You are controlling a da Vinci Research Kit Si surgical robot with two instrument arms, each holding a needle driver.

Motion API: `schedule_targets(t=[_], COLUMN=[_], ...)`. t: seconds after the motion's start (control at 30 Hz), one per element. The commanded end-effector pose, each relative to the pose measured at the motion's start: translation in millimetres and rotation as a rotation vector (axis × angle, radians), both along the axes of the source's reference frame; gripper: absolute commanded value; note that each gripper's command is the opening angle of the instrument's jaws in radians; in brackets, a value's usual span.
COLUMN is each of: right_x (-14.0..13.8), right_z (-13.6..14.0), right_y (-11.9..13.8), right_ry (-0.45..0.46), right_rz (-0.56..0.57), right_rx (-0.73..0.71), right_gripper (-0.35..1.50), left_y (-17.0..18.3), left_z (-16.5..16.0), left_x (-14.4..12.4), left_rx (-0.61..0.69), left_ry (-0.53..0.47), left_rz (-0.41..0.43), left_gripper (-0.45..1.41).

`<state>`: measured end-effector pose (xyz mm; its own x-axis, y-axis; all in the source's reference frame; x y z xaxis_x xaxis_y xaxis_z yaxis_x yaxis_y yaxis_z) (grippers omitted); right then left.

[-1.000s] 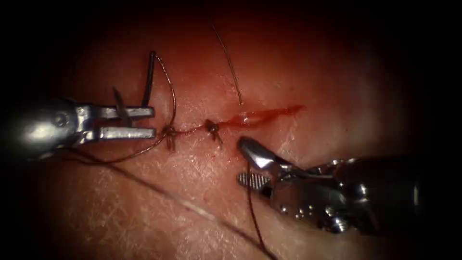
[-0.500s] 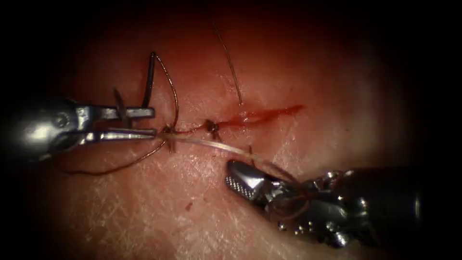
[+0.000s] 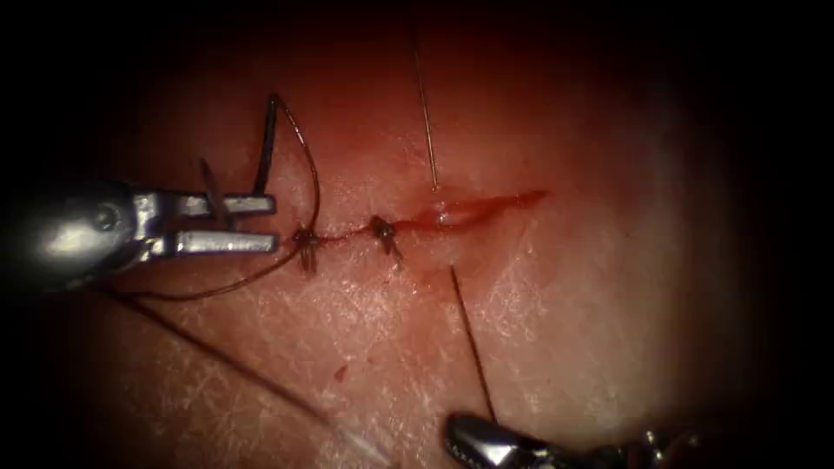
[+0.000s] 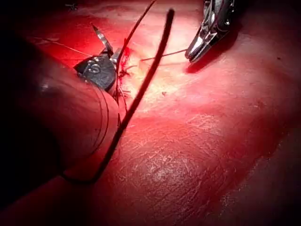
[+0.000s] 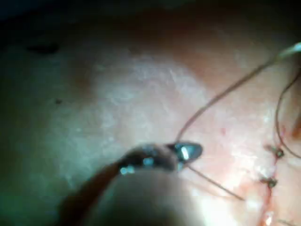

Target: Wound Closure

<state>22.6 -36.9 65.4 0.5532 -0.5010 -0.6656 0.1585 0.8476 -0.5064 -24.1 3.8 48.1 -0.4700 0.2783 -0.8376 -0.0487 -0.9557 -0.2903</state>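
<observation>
The left arm's silver metal tool (image 3: 228, 223) has 2 long, flat, straight-edged jaws on a rounded, polished wrist housing with 1 round pivot pin. The right arm's shiny steel tool (image 3: 473, 439) has a cross-hatched jaw face.

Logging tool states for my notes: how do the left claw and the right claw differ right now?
The left claw lies at the cut's left end; the right claw is lower, away from it. The left claw has the needle across it about mid-curve, clear of the tissue; the right claw is shut on thread. Both are slim metal tools.
</observation>
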Motion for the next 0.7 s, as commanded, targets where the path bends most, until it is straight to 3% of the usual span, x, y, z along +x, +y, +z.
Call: schedule_targets(t=[0.03,0.27,0.47,0.5,0.53,0.57,0.6,0.7], right_x=[0.6,-0.1,-0.4,-0.5,-0.6,-0.8,-1.1,-3.6], right_z=[0.2,-1.6,-4.0,-4.1,-4.2,-4.2,-4.2,-4.1], right_y=[-1.4,-2.9,-3.2,-2.9,-2.7,-2.4,-2.2,-0.9], right_ry=[-0.006,-0.024,0.014,0.026,0.040,0.056,0.066,0.078], right_rz=[-0.010,-0.068,-0.080,-0.073,-0.065,-0.055,-0.035,0.018], right_rx=[0.012,0.078,0.100,0.096,0.090,0.082,0.076,0.077], right_gripper=[-0.35,-0.35,-0.30,0.34,0.76,1.03,1.23,1.34], left_y=[-0.2,-0.2,-0.2,-0.2,-0.2,-0.2,-0.2,-0.2], left_z=[0.7,0.7,0.7,0.7,0.7,0.7,0.7,0.7], left_x=[-0.5,-0.5,-0.4,-0.5,-0.5,-0.4,-0.5,-0.4], left_rx=[0.001,0.002,0.001,0.001,0.001,0.002,0.002,0.003], left_ry=[-0.001,0.001,0.000,0.000,0.001,0.000,0.000,0.005], left_rz=[0.001,0.004,0.004,0.004,0.004,0.004,0.004,0.008], left_gripper=[-0.45,-0.45,-0.45,-0.45,-0.45,-0.45,-0.45,-0.45])
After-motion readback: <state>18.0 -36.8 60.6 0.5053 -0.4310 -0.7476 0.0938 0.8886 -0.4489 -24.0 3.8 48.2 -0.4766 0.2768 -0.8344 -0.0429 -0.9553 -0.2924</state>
